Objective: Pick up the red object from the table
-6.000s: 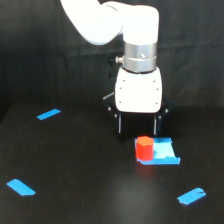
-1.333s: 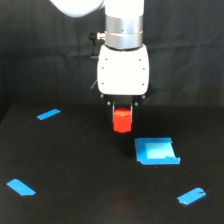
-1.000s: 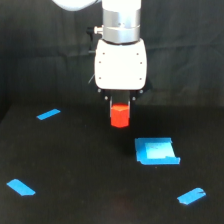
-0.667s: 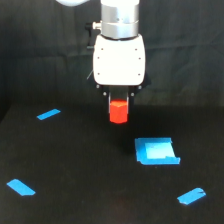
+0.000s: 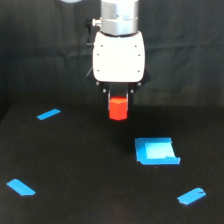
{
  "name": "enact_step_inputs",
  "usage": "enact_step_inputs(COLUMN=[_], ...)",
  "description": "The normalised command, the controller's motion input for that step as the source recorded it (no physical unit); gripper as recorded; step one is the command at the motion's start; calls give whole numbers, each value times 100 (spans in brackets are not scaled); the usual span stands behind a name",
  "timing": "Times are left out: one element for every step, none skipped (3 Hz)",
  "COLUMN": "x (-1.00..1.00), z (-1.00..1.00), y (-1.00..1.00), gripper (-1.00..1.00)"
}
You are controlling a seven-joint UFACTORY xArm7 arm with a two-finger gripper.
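Observation:
The red object (image 5: 118,108) is a small bright red-orange stubby block. It hangs between the dark fingers of my gripper (image 5: 118,104), below the white gripper head (image 5: 119,56). The gripper is shut on it and holds it clear above the black table (image 5: 90,165). Its top sits between the fingers. It hangs up and to the exterior view's left of the flat blue square patch (image 5: 156,150).
Blue tape strips lie on the table: one at the exterior view's left (image 5: 48,114), one at the lower left (image 5: 21,187), one at the lower right (image 5: 191,195). A black curtain (image 5: 40,45) hangs behind.
The gripper closed on the red block on the blue patch, lifted it off the table and carried it up and to the exterior view's left. It has kept rising over the last second.

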Motion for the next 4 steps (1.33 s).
enact_step_inputs(x=[5, 7, 3, 12], z=[-2, 14, 4, 20], y=[6, 14, 12, -2], gripper=[-100, -100, -91, -100])
